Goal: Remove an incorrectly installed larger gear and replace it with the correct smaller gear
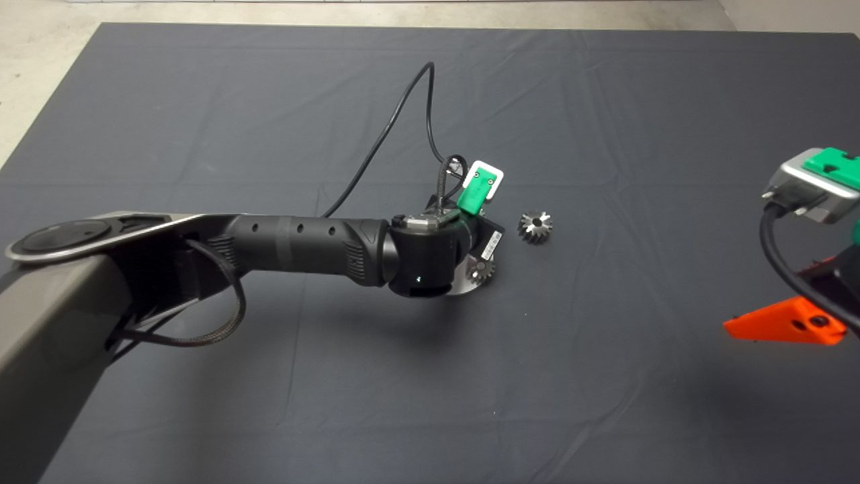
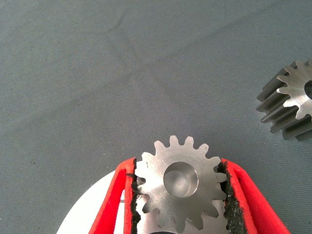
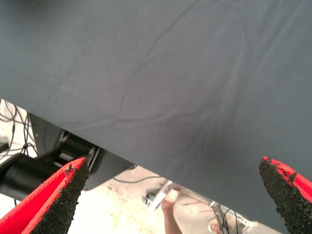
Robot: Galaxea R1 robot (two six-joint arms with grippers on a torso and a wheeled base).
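I see my left end effector (image 2: 178,195) at the centre of the head view, its pads clamped on the smaller gear (image 2: 180,190) over a round silver base plate (image 2: 92,207). The larger gear (image 1: 535,226) lies on the dark mat (image 1: 605,101) just right of centre — apart from the plate. My right end effector (image 3: 170,195) waits at the right edge, fingers spread wide. Pale floor (image 1: 40,47) shows at the upper left beyond the desk edge.

Left gripper (image 2: 178,195) fingers clamped; right gripper (image 3: 170,195) fingers spread, parked.
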